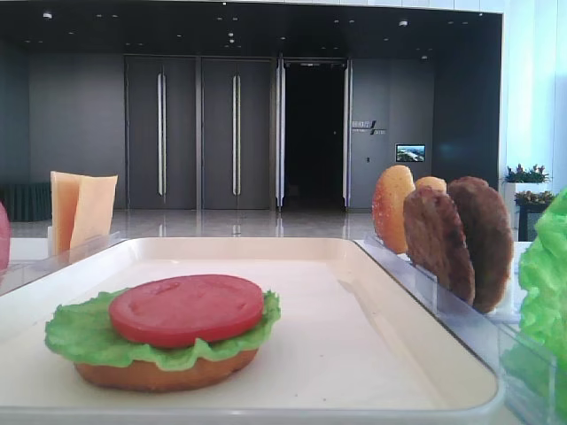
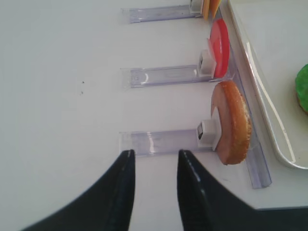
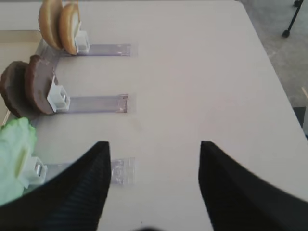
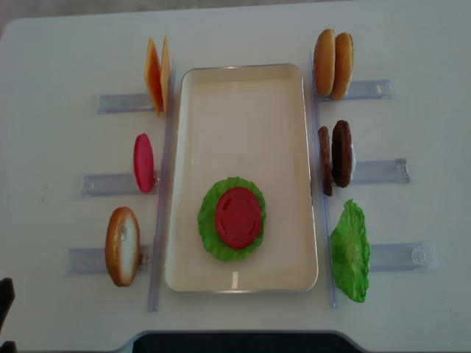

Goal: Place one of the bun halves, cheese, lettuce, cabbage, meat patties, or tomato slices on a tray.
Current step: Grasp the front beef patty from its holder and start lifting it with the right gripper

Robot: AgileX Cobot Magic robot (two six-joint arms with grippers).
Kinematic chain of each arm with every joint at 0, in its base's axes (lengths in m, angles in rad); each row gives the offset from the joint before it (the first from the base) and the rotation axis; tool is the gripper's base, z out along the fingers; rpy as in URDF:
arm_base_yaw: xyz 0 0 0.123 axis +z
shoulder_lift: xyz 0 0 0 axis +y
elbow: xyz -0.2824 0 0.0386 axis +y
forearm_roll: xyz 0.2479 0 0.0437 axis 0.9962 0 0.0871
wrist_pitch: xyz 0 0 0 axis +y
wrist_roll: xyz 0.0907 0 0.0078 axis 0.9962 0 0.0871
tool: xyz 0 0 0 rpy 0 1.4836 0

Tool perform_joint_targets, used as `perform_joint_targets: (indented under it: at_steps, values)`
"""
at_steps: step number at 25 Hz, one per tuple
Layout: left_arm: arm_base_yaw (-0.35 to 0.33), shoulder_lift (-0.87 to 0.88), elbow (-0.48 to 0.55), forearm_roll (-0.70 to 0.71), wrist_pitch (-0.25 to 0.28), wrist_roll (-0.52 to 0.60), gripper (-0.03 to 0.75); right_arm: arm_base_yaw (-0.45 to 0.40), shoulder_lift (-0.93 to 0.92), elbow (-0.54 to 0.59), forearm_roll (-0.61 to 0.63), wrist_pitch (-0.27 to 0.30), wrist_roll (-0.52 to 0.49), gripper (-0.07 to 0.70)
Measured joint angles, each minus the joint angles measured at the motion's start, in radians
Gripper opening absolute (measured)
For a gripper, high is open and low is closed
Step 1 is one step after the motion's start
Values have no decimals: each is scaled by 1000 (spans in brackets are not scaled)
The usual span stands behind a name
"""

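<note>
The cream tray (image 4: 243, 125) holds a stack of a flat bun half (image 1: 159, 374), lettuce (image 1: 80, 336) and a tomato slice (image 4: 238, 217) on top. Left of the tray stand cheese (image 4: 156, 73), a tomato slice (image 4: 143, 162) and a bun half (image 4: 122, 245). On its right are two bun halves (image 4: 333, 63), two meat patties (image 4: 335, 156) and lettuce (image 4: 350, 251). My left gripper (image 2: 155, 152) is open and empty over the table, short of the bun half (image 2: 233, 122). My right gripper (image 3: 154, 143) is open and empty, right of the lettuce (image 3: 14, 154).
Clear plastic racks (image 4: 383, 170) hold the upright pieces on both sides of the tray, with rails (image 2: 159, 142) running outward across the white table. The table's right edge and the floor (image 3: 288, 57) show in the right wrist view.
</note>
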Motion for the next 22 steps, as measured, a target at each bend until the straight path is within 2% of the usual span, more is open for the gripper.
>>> perform_joint_targets:
  at_steps: [3, 9, 15, 22]
  values:
    - [0, 0, 0, 0, 0, 0, 232, 0, 91, -67, -1, -9, 0, 419]
    - [0, 0, 0, 0, 0, 0, 232, 0, 390, -244, 0, -11, 0, 419]
    - [0, 0, 0, 0, 0, 0, 231, 0, 714, -422, 7, 37, 0, 419]
    - [0, 0, 0, 0, 0, 0, 230, 0, 1037, -569, 12, 86, 0, 419]
